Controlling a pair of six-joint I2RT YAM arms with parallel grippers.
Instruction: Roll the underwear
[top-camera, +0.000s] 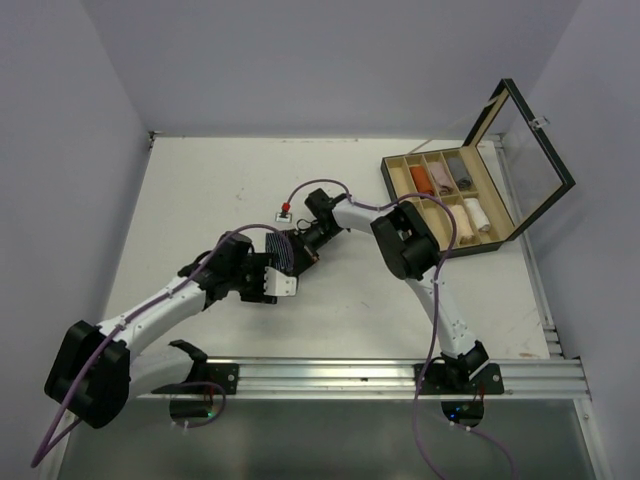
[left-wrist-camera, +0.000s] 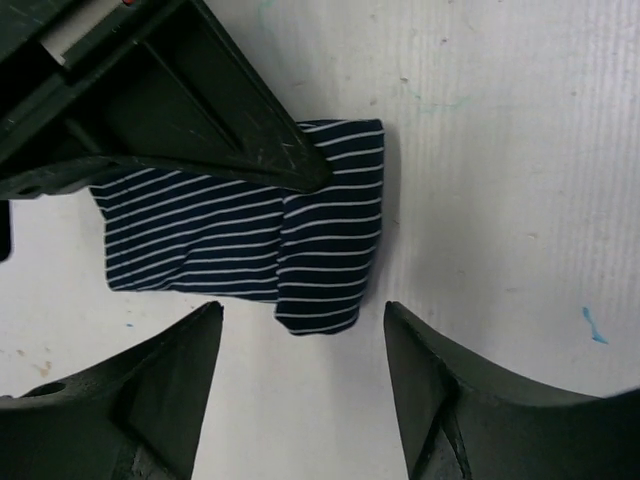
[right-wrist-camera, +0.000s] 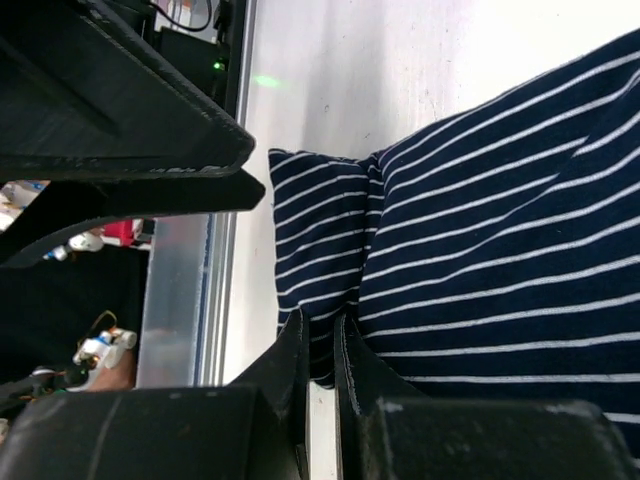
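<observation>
The navy striped underwear (top-camera: 287, 252) lies on the white tabletop (top-camera: 200, 190), a little left of the middle and between the two arms' tips. In the left wrist view the underwear (left-wrist-camera: 250, 235) is a folded, flattened bundle, one layer doubled over another, with a thicker band down its right side and thin pale stripes running across it.

The right pincer (top-camera: 305, 243) reaches in from the far right side. Its fingers are pressed almost together, and in its own wrist view the right pincer (right-wrist-camera: 320, 330) meets the edge of the striped cloth (right-wrist-camera: 500, 230) at its tips and appears to pinch it. From the left wrist camera one dark finger (left-wrist-camera: 200, 120) of that pincer lies slanted across the top of the bundle, its tip on the fold.

The left pincer (top-camera: 278, 275) sits just beside the garment on the near side. Seen from its own wrist, the left pincer (left-wrist-camera: 302, 312) has its fingers spread wide, either side of the bundle's lower corner and not touching the cloth.

Well apart, at the far right of the tabletop, a wooden box (top-camera: 485, 240) stands with its glass lid (top-camera: 530, 150) raised; several of its compartments hold rolled cloths in orange, pink, grey and white.
</observation>
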